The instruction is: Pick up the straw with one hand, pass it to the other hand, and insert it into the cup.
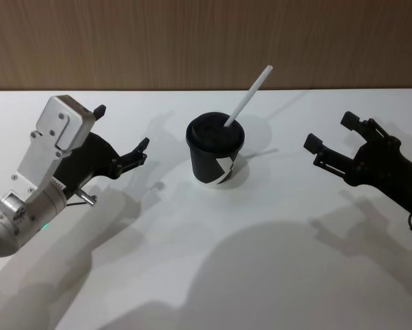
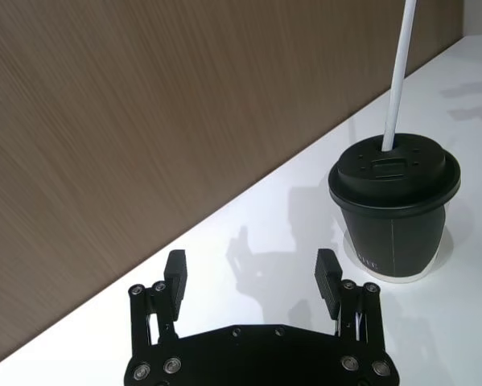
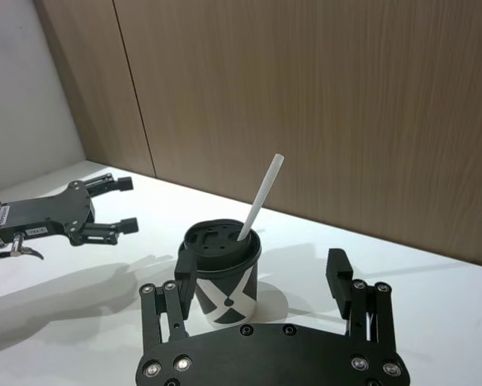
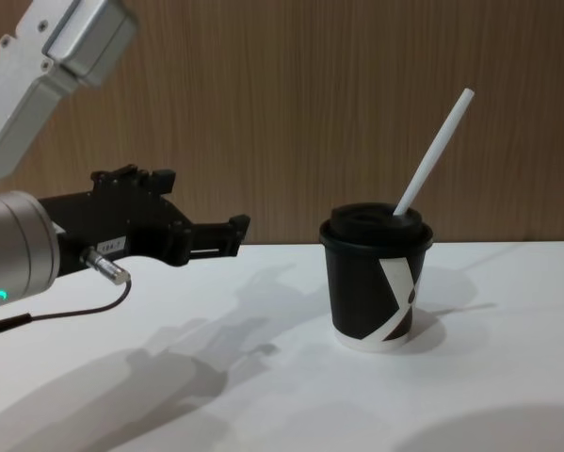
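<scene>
Straw [image 1: 248, 96] is already in the cup [image 1: 215, 159] mid-table, leaning right. Left gripper [image 1: 122, 130] and right gripper [image 1: 331, 132] flank it, both spread wide, holding nothing. I'd retract both outward, clear of the straw. Can't tell how deep the straw sits under the lid.

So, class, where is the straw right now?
The straw stands tilted in the cup's lid at the table's middle, between the open left gripper and right gripper.

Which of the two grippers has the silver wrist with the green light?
The left gripper, left of the cup; the right gripper is all black.
</scene>
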